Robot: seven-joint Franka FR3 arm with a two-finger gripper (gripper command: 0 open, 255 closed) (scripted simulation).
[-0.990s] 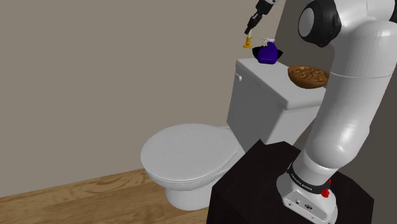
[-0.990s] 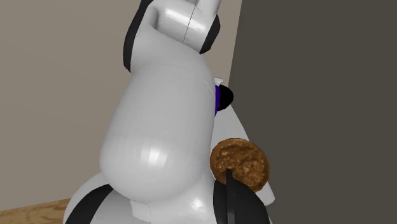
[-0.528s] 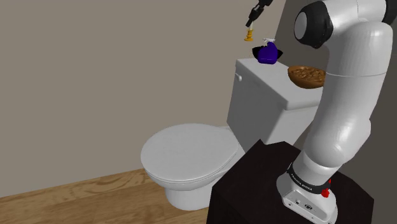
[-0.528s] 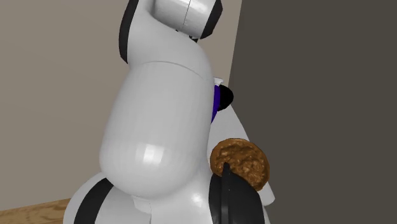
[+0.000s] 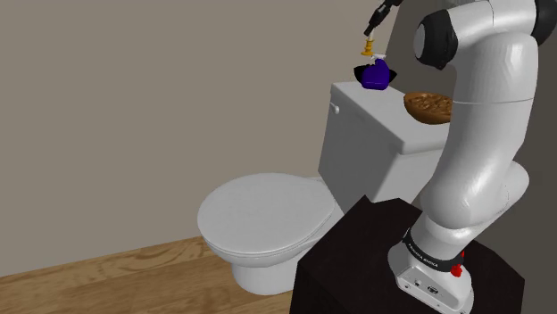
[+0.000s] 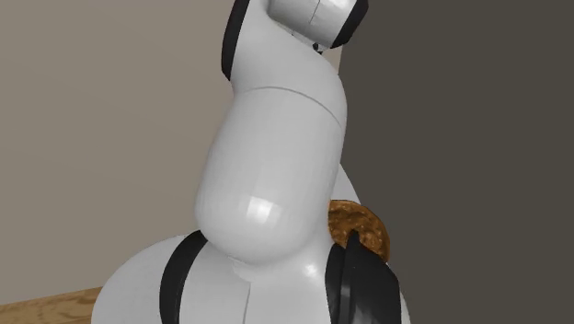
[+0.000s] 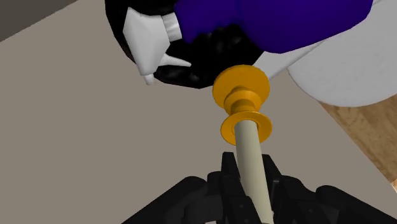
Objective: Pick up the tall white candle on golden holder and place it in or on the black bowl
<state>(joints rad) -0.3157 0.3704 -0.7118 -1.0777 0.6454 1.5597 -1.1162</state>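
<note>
My fingers (image 7: pixel 230 173) are clamped on the pale stem of the candle (image 7: pixel 250 149), which hangs below them with its gold holder pointing down. A second ago the candle was off to the shoulder view's left of the black bowl (image 5: pixel 358 70), out beyond the edge of the toilet tank (image 5: pixel 375 134). Since then I have carried it to the right and slightly up. It now hangs in my gripper (image 5: pixel 373 27) in the air, just above the bowl's near-left rim. In the wrist view the holder's base sits over the edge of the bowl, right beside the white trigger of the purple spray bottle (image 7: pixel 280 22) that lies in it. So the lift is done and the carry is nearly done. I judge I need a little more travel, then a careful lowering, since the bottle leaves little free room. The brown bowl (image 5: pixel 433 107) stands well apart, farther right on the tank.
</note>
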